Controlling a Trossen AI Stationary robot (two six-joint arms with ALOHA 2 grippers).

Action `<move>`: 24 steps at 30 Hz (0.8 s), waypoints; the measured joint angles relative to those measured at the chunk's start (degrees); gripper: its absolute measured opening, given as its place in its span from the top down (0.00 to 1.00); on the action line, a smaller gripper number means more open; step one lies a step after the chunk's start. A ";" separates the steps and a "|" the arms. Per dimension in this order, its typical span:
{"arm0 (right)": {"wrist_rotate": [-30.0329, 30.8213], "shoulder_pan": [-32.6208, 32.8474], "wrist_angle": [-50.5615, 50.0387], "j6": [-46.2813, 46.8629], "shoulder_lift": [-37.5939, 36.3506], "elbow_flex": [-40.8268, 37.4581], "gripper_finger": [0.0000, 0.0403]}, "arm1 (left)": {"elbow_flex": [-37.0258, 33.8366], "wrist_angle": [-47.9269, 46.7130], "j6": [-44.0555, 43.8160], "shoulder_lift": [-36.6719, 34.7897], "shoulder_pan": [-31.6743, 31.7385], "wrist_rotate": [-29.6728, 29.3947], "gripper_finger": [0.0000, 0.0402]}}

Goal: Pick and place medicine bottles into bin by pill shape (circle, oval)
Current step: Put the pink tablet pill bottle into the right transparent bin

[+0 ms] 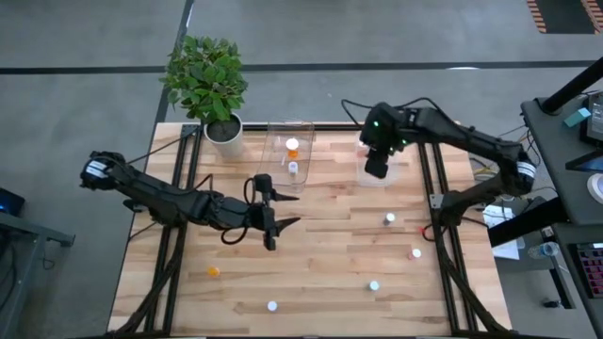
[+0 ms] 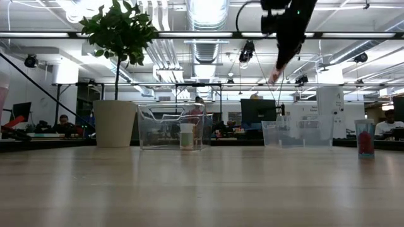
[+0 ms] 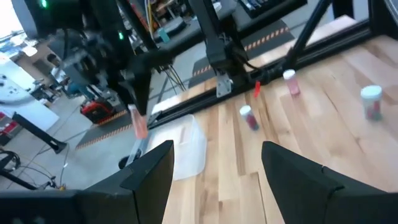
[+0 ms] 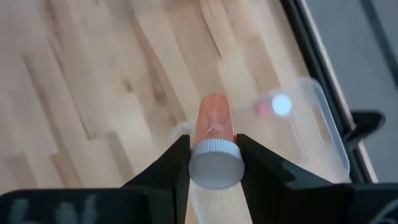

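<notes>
My right gripper [image 4: 214, 163] is shut on a medicine bottle [image 4: 215, 121] with a white cap and a pinkish-orange body. It holds the bottle high over the right clear tub [image 1: 388, 162], where another bottle [image 4: 278, 106] lies. The left clear tub [image 1: 287, 151] holds a white-capped orange bottle [image 1: 292, 146] and a white one [image 1: 293, 168]. My left gripper [image 1: 283, 210] is open and empty over the table's middle left. Several loose bottles stand on the table, among them a white one [image 1: 389, 218], a pinkish one [image 1: 415, 252] and an orange one [image 1: 214, 271]. My right gripper pinches the bottle at its white cap end [image 4: 214, 168] between its two fingers, one on each side. The fingers point downward from above. The bottle's body [image 2: 273, 77] sticks out below the fingertips, tilted, lifted clear above the right tub.
A potted plant [image 1: 215, 89] stands at the far left corner next to the left tub. More bottles stand near the front edge [image 1: 271, 305] and front right [image 1: 374, 284]. Dark frame rails [image 1: 429, 188] run along both table sides.
</notes>
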 joint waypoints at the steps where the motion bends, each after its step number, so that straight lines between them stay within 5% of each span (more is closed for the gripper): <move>1: -0.50 -1.48 -0.74 -1.21 1.00 0.25 0.74 | -0.40 -0.08 -0.02 -0.40 0.04 -0.02 0.44; 14: -3.01 -16.49 -8.79 -17.05 16.56 1.57 0.74 | -1.43 -0.31 -0.09 -0.57 0.17 -0.03 0.44; 24: 3.02 -20.48 -6.72 -19.06 22.29 1.62 0.74 | -2.53 -0.19 0.98 -0.64 0.17 -0.04 0.44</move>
